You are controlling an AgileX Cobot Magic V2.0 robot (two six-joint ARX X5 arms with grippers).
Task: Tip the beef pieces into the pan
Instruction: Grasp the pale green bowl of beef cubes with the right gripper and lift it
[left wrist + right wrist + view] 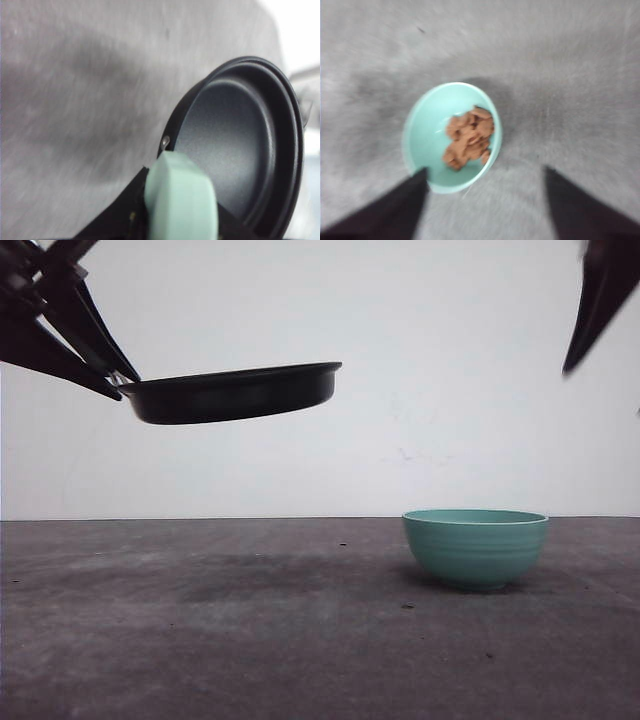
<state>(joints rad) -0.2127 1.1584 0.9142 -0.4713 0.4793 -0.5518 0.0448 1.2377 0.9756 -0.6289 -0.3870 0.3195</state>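
Black and smooth, the pan hung high above the table in the front view, held roughly level with its far rim tipped slightly up. The left gripper came in from the upper left, its dark, angular fingers narrowing to points that met the pan's near edge. The right gripper showed at the upper right as a dark tapered finger pointing down, well above the bowl. That bowl was teal, rounded and faintly ribbed, and stood on the grey, mottled, matte table to the right.

In the left wrist view the pan showed its shallow round inside, a finely speckled black coating within a thick rolled rim. Its handle was a pale mint-green block with rounded edges, joined to the pan by a stem with a small metal rivet. The left gripper was closed on that handle, with dark parts of it visible on either side. The table behind was blurred.

In the right wrist view the picture was soft. The bowl sat on the table, glossy and pale inside, with the beef heaped toward one side as small, irregular reddish-brown chunks. The right gripper hovered above, its two dark fingers spread wide apart and holding nothing.
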